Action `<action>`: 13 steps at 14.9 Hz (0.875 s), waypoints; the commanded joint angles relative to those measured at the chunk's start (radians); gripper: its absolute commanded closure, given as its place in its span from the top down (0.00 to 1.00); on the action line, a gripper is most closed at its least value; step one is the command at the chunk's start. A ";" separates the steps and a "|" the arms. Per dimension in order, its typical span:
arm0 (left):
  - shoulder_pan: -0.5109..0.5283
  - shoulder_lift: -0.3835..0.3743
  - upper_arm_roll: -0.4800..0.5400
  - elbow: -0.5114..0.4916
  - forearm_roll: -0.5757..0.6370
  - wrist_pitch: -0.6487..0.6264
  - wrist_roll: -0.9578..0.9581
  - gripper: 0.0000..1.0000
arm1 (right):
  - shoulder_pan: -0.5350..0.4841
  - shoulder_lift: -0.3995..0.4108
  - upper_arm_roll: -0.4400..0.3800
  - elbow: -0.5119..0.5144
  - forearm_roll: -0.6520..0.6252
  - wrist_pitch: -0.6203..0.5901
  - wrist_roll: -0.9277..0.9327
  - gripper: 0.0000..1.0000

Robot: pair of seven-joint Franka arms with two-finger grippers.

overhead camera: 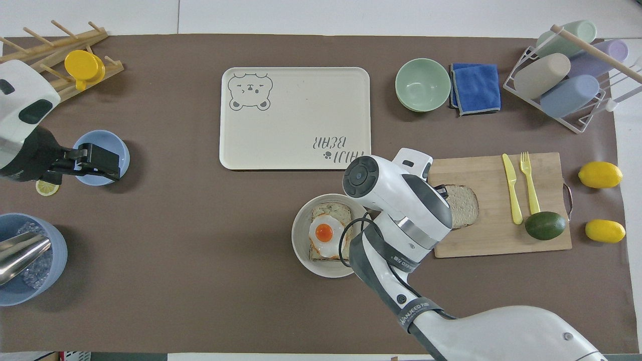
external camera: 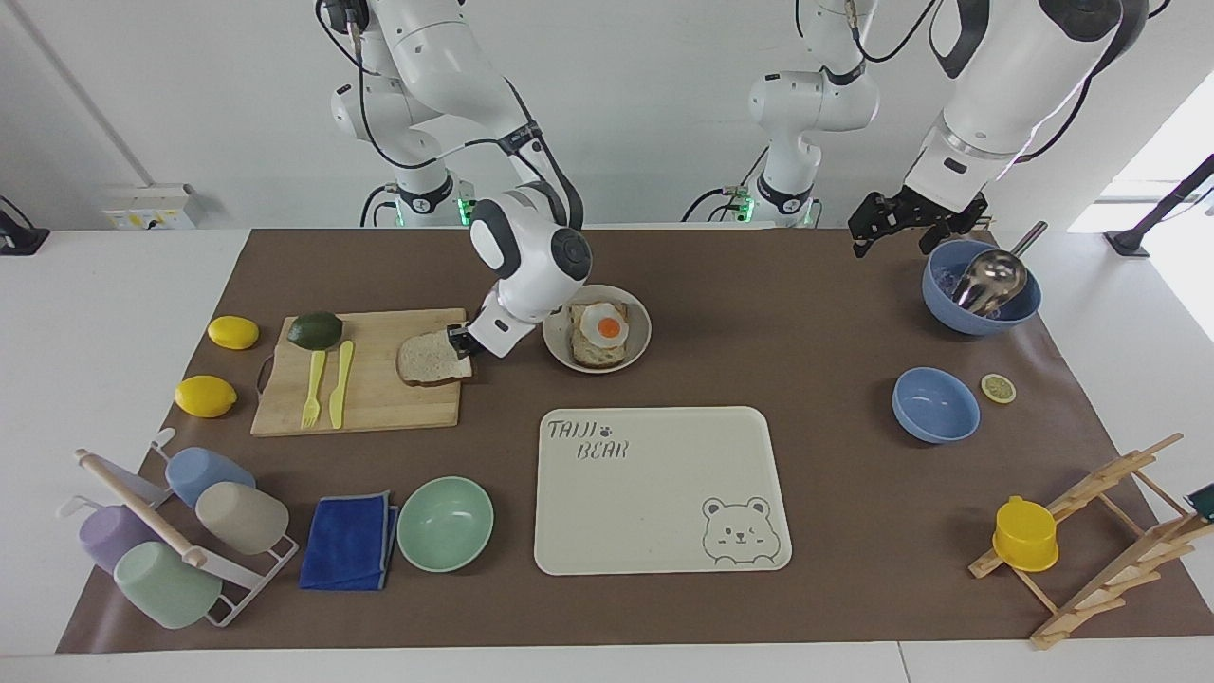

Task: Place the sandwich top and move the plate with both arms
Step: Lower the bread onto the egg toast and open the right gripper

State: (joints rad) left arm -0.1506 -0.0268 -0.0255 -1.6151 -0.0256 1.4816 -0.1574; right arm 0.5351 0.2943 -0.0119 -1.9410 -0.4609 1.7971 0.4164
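**A:** Two arms, but only one is busy. Where is the bread?

**B:** The sandwich top (external camera: 429, 359) lies on the wooden cutting board (external camera: 379, 403), upper middle of the facing view, at the board's corner closest to the plate (external camera: 640, 327). The right end effector (external camera: 462, 342) is down at the slice's edge on the plate's side and seems to touch it.

**A:** Has it got hold of the slice?

**B:** I cannot tell. In the overhead view the wrist covers that edge of the bread, and the facing view shows only a small black tip against the crust.

**A:** Why come in from that edge?

**B:** My guess is that it is the shortest carry. The plate sits just beside the board, and the egg toast (external camera: 599, 334) on it is what the slice should cover.

**A:** And the other arm?

**B:** The left end effector (external camera: 892, 228) waits up in the air, top of the facing view, over the bench near the blue bowl with the metal scoop (external camera: 948, 308). It carries nothing that I can see, and it is wide open. I take it to be held back for the two-arm plate move.

**A:** Anything cut off?

**B:** Part of the plate's rim is hidden under the right wrist in the overhead view.
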 commanded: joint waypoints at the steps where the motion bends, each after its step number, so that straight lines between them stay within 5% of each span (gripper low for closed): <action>1: 0.008 -0.019 -0.002 -0.009 -0.008 -0.014 0.009 1.00 | -0.001 0.012 0.068 0.190 0.028 -0.122 -0.042 0.00; 5: 0.008 -0.019 -0.002 -0.009 -0.008 -0.014 0.007 1.00 | 0.017 0.034 0.185 0.275 0.041 -0.148 -0.035 0.00; 13: 0.009 -0.022 -0.001 -0.011 -0.008 -0.021 0.007 1.00 | 0.197 0.097 0.190 0.295 0.099 -0.071 0.286 0.00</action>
State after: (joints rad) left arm -0.1506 -0.0269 -0.0252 -1.6151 -0.0256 1.4777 -0.1573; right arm 0.7241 0.3601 0.1771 -1.6729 -0.3676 1.7115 0.6393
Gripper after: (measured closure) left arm 0.000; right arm 0.921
